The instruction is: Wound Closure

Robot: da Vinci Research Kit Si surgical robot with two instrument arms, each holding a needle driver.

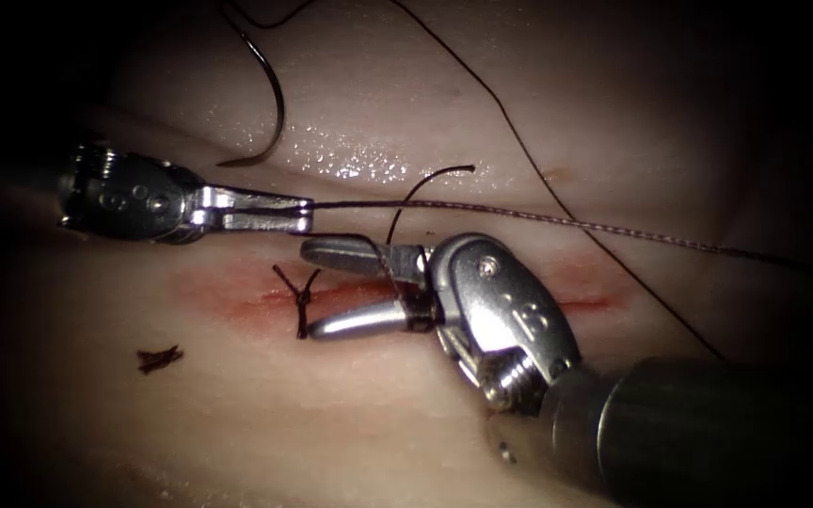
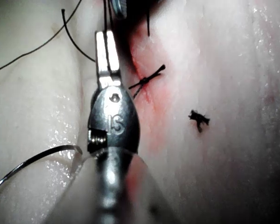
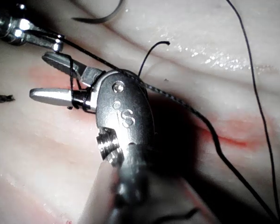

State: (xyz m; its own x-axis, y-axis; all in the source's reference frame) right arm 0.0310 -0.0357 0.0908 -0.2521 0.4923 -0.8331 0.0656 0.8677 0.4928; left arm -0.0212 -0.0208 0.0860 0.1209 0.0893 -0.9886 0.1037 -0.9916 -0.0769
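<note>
Endoscope: needle beyond left hand.

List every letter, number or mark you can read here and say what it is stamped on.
"IS": stamped on the left tool housing, left wrist view.
"S": stamped on the right tool housing, right wrist view.
Raised marks on the right tool's housing in the endoscope view: not legible.
Marks on the left tool's housing in the endoscope view: not legible.

Needle swaged end cut off by endoscope view's top edge.
</note>
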